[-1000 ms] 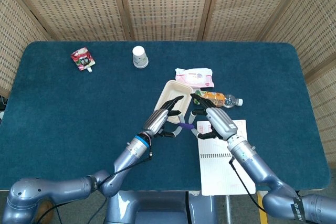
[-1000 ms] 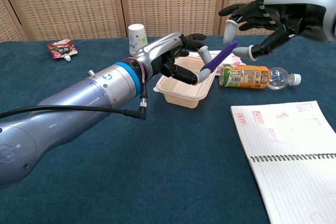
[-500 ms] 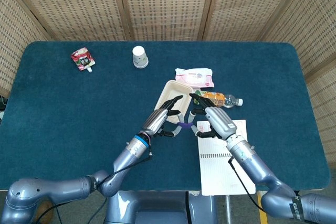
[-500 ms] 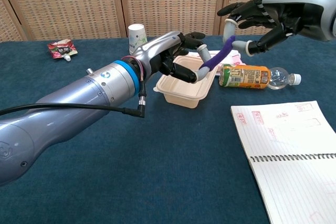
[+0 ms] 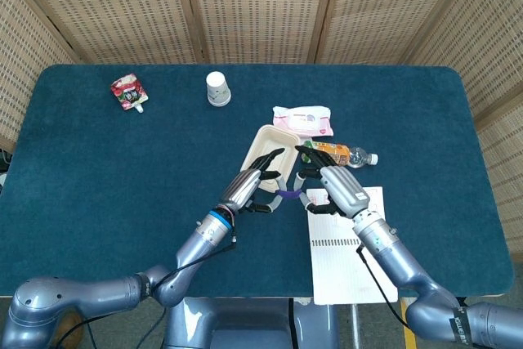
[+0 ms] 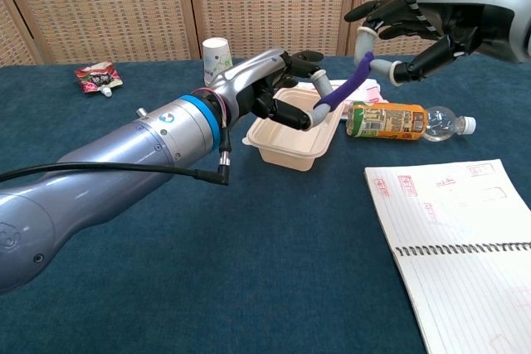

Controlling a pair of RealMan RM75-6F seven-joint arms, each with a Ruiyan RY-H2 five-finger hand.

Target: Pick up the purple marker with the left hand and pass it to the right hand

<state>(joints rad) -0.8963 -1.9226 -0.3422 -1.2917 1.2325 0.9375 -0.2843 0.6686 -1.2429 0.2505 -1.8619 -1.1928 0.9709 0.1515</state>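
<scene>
The purple marker [image 6: 344, 89] hangs slanted in the air over the beige takeout box [image 6: 290, 145]. My left hand [image 6: 278, 93] grips its lower end. My right hand [image 6: 415, 26] reaches in from the right, and its thumb and a finger pinch the marker's upper tip. In the head view the marker [image 5: 286, 195] shows as a short purple piece between the left hand [image 5: 253, 181] and the right hand [image 5: 331, 185], mostly hidden by fingers.
An orange drink bottle [image 6: 390, 120] lies on its side right of the box. An open notebook [image 6: 456, 238] sits at the front right. A wipes pack [image 5: 304, 120], a paper cup [image 5: 217, 88] and a red pouch [image 5: 127, 92] lie farther back.
My right hand has stayed at the marker's upper tip, and its thumb and finger have drawn together on it. The left hand has stayed nearly still.
</scene>
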